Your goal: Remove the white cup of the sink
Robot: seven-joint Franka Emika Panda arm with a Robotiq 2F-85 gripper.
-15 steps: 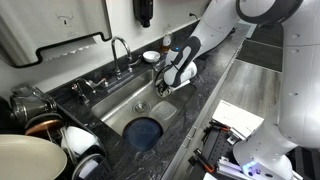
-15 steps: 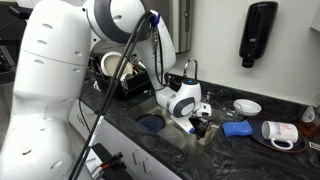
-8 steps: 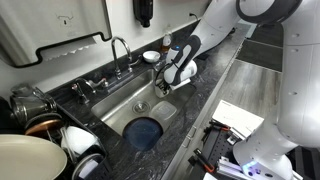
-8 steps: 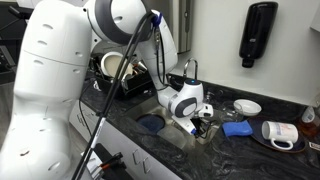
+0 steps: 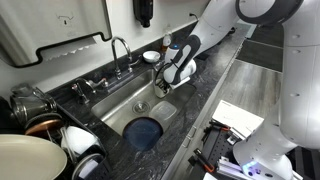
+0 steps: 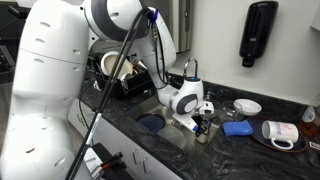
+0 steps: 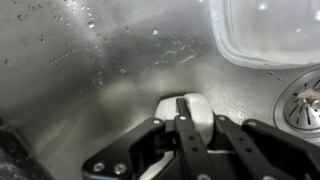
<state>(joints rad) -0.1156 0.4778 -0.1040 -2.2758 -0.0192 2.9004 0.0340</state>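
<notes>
Exterior views: the dark fingers (image 5: 164, 87) (image 6: 203, 126) are lowered into one end of the large rectangular stainless-steel sink (image 5: 112, 108).

Wrist view: the small off-white round cup (image 7: 167, 108) sits on the sink floor near the round drain (image 7: 305, 100). One finger lies across it and another is beside its edge. They are clamped on it.

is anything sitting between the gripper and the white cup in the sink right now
Nothing visible does. In the wrist view the white cup lies right at the tips of the gripper, on the bare floor of the sink. The drain and a pale container sit off to one side, apart from it.
</notes>
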